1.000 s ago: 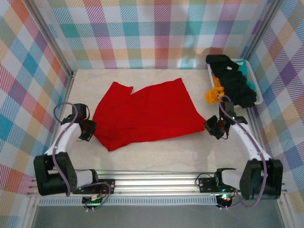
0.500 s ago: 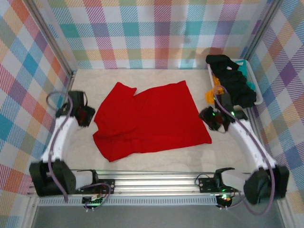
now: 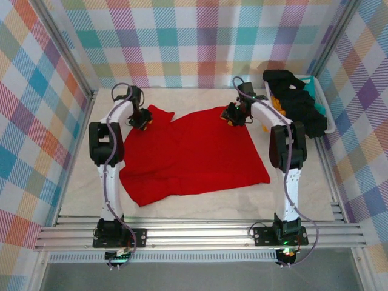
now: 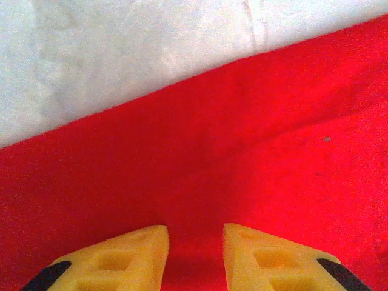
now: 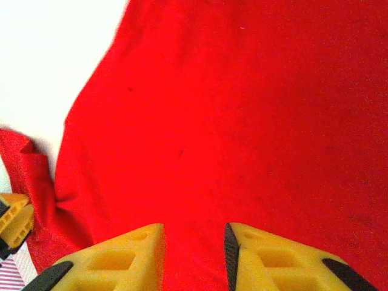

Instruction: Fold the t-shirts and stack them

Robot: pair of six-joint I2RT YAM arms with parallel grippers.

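The bright red t-shirt (image 3: 188,154) lies spread across the middle of the table, with a sleeve bunched at its far left. My left gripper (image 3: 142,118) (image 4: 195,233) hovers over that far left part, open, with red cloth (image 4: 200,157) under the gap. My right gripper (image 3: 233,115) (image 5: 194,233) is over the shirt's far right corner, also open, with red cloth (image 5: 230,109) below it. A black shirt (image 3: 297,103) fills the basket, and a bit of orange-yellow cloth (image 3: 277,103) shows behind the right arm.
The white-and-teal basket (image 3: 330,124) stands at the back right against the checked wall. Bare table (image 3: 200,200) lies between the shirt and the metal rail (image 3: 194,233) at the near edge. Both arms stretch along the shirt's sides.
Both arms have reached from the shirt's near sides to its far edge. The left gripper moved to the far left sleeve, the right to the far right corner.
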